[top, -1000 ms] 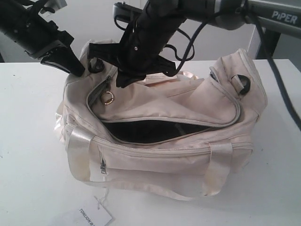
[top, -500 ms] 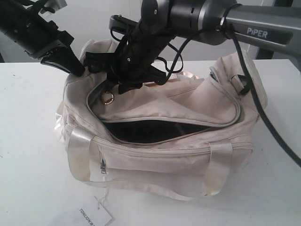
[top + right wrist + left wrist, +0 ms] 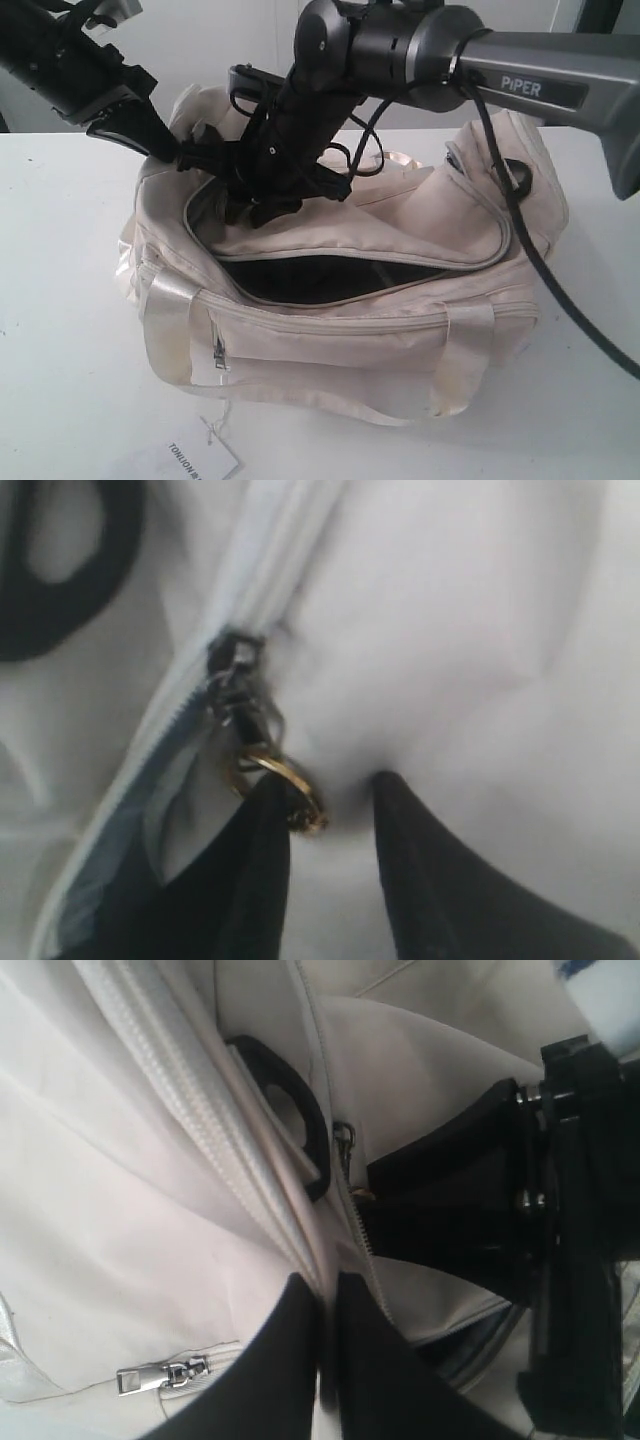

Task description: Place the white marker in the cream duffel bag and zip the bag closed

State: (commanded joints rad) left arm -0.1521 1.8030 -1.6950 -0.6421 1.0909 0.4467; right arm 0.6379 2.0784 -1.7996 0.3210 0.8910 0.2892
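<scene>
The cream duffel bag lies on the white table, its curved top zip gaping over dark lining. The white marker is out of view. My left gripper is at the bag's left end, shut on a fold of cream fabric beside the zip tape. My right gripper reaches across to the zip's left end and stands open. In the right wrist view the gold ring pull rests against one fingertip, with bare fabric between the fingers.
A white printed paper tag lies at the table's front edge. A side pocket zip pull hangs on the bag's front. Black end rings sit at both ends. Shiny straps drape over the front.
My right arm has swung left and lowered onto the zip's left end, covering the gold ring pull in the exterior view. Its jaws have opened. The left gripper holds still.
</scene>
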